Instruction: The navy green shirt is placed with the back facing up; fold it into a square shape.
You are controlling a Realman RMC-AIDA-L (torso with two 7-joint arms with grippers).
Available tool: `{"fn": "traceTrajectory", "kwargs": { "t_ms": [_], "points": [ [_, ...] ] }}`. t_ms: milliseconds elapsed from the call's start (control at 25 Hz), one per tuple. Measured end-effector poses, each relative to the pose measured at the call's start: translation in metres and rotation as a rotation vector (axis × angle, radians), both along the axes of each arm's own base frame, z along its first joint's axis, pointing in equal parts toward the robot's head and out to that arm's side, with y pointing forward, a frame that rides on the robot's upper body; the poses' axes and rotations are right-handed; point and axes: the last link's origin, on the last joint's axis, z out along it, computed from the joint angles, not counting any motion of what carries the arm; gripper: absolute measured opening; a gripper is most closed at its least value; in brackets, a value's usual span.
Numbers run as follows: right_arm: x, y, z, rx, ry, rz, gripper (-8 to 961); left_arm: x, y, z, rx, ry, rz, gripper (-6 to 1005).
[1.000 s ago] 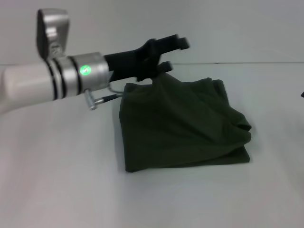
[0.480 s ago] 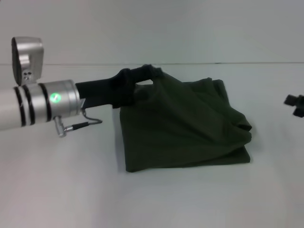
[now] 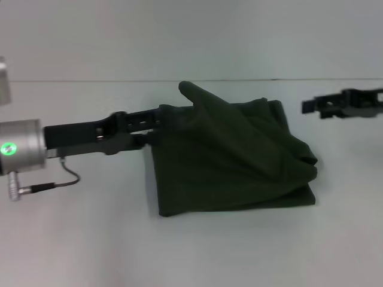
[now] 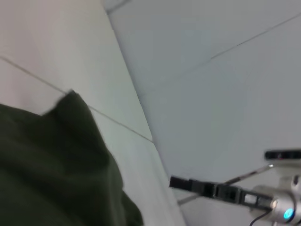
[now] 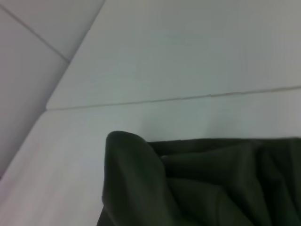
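Your head view puts the navy green shirt (image 3: 230, 158), folded roughly square, mid-frame on the white worktop (image 3: 90, 239). The left tool (image 3: 157, 119) touches its left edge, grip unclear. Right tool (image 3: 311, 106), upper right, is parted.

Left arm comes in from the left edge of the head view, lying pretty much horizontal across the middle, silver wrist cuff with a green light on. Its left claw (image 3: 157, 119) points right, toward frame centre, fingers looking wide apart. Right claw (image 3: 311, 106) pokes in from the right edge, upper right, pointing left, level.
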Motion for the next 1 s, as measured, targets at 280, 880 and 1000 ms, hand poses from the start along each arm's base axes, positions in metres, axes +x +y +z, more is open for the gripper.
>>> {"fn": "traceTrajectory", "kwargs": {
  "t_ms": [280, 880, 1000],
  "points": [
    [-0.046, 0.028, -0.028, -0.016, -0.167, 0.091, 733, -0.027, -0.015, 0.012, 0.092, 0.17, -0.112, 871],
    [-0.081, 0.038, -0.085, 0.01, -0.31, 0.235, 731, -0.025, -0.008, 0.019, 0.161, 0.137, -0.093, 867],
    [-0.079, 0.037, -0.095, 0.021, -0.328, 0.234, 731, -0.021, -0.005, 0.019, 0.165, 0.129, -0.099, 866]
  ]
}}
